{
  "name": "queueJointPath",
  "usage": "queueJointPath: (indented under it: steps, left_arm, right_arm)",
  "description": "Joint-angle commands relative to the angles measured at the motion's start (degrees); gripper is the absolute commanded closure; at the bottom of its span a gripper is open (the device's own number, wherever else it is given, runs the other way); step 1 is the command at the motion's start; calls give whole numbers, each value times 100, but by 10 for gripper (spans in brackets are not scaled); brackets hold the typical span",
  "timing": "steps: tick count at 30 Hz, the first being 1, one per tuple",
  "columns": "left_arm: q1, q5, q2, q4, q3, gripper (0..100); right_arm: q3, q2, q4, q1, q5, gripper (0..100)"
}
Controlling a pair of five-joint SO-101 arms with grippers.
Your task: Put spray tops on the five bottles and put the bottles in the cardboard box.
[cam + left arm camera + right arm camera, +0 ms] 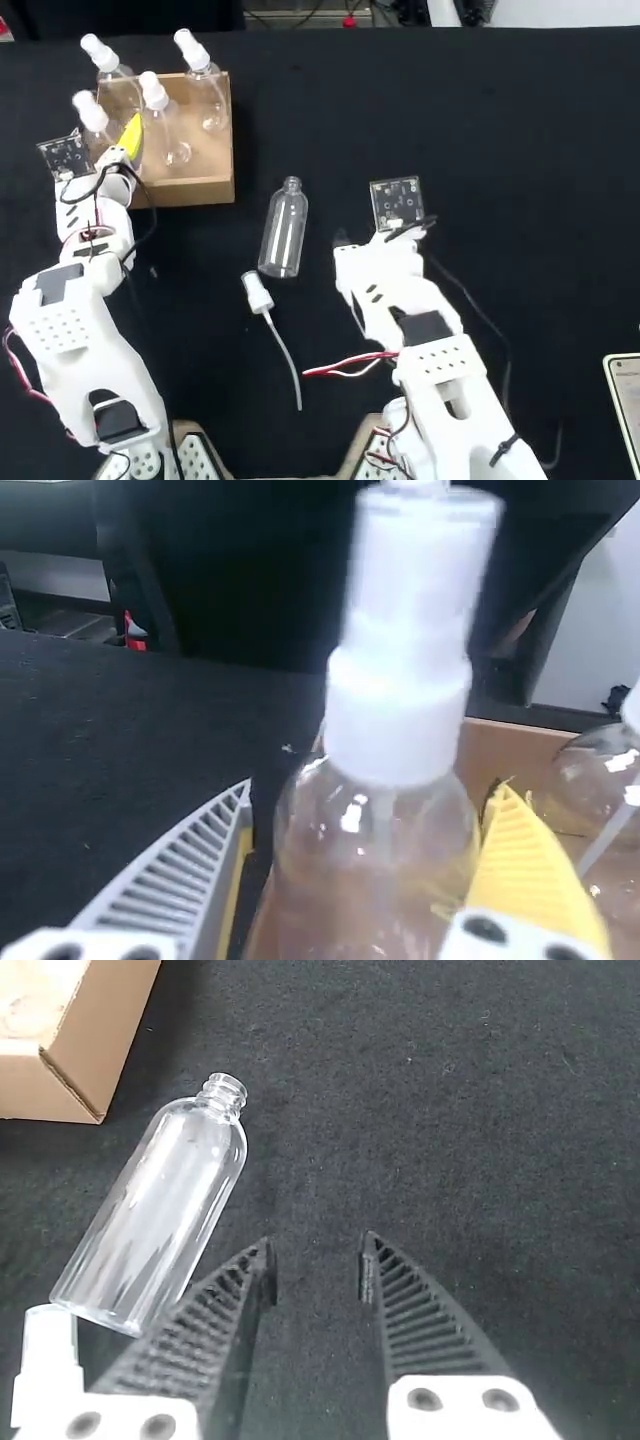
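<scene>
Black cloth covered the worktop (520,150), with open room all round the last uncapped bottle (284,232). It lay on its side, long axis running away from us, neck at the far end; its spray top (257,290) lay just off the base, tube trailing back toward us. Our right hand (315,1255), open and empty, hung just beside the bottle, clearly the nearer. Our left hand (372,788) stood loosely open around a capped bottle (380,870) in the box.
</scene>
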Motion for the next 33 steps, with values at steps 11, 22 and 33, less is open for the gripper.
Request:
queueJointPath:
  steps: [11,22,33]
  left_arm:
    - [-171,44,-1240,53,716,655]
    - [-171,44,-1969,53,1684,655]
    - [-233,9,-3789,70,3222,655]
  right_arm:
    - [-84,-136,-158,62,44,868]
    - [-75,-119,-158,62,44,868]
    - [-84,-119,-158,62,44,868]
